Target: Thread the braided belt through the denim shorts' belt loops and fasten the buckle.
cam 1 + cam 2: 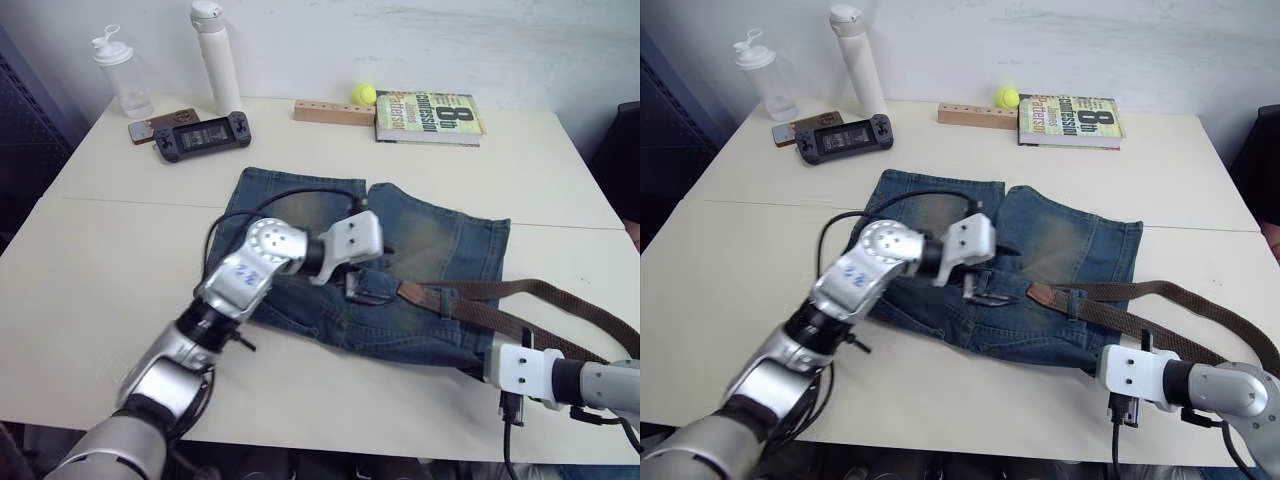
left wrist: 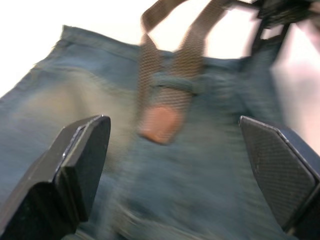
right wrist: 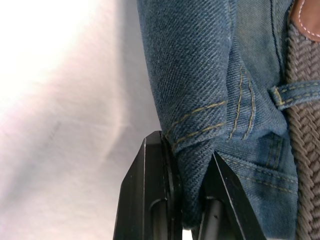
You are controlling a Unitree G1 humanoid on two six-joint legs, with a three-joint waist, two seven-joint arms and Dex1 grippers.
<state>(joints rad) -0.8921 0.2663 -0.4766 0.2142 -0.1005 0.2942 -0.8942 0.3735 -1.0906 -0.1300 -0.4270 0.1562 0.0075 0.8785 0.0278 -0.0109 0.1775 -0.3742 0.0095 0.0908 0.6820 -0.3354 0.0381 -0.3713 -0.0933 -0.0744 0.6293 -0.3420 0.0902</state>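
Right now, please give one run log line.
left tool: open over belt tip | right tool: shut on denim shorts | belt: through one loop

Lab-like room: plain white table (image 1: 90,290), book (image 1: 428,117), handheld console (image 1: 201,134), bottles (image 1: 216,55).

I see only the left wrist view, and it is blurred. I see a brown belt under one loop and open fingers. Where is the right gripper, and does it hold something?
Observer: The right gripper is shut on the corner of the denim shorts, at the waistband end nearest the robot's right side.
Operator: Is the rest of the belt on the table or hanging off?
Observer: The braided belt runs from the belt loop to the right across the table, doubled back on itself.
Operator: How far is the left gripper from the belt tip?
Observer: The left gripper is open over the waistband, just left of the tan leather tip, not touching it.
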